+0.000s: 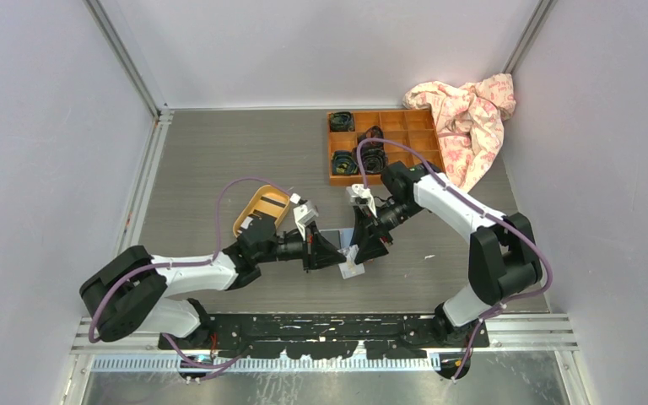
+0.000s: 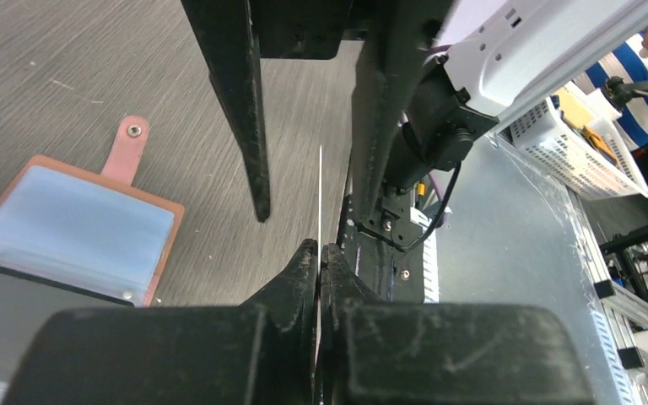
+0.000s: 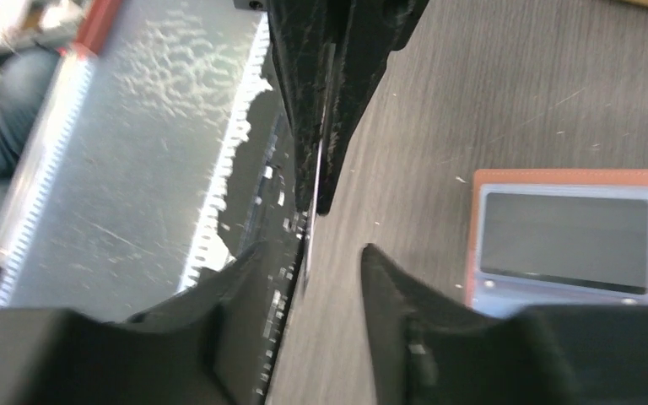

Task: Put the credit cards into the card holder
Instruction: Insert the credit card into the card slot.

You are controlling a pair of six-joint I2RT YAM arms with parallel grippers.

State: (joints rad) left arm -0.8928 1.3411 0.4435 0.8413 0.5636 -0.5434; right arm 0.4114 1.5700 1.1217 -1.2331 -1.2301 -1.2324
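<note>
The flat grey wood-grain table (image 1: 211, 160) is hard, so anything dropped on it would lie flat and be tricky to pick up again. The black left gripper (image 2: 319, 257) is squeezed tight on one end of a thin white plastic credit card (image 2: 320, 194), and with such a small bite the card could twist or slip out when the arm swings. The black right gripper (image 3: 308, 257) has its jaws partly apart on both sides of that same card and holds nothing. If it backs off crooked, it may knock the card loose. The salmon-pink leather folding card holder with bluish pockets (image 2: 76, 224) lies open near the middle of the table, toward the near edge. It sits just beside the left gripper, lower than the card and not touching it. Its pockets look snug, so a tilted card could miss.
</note>
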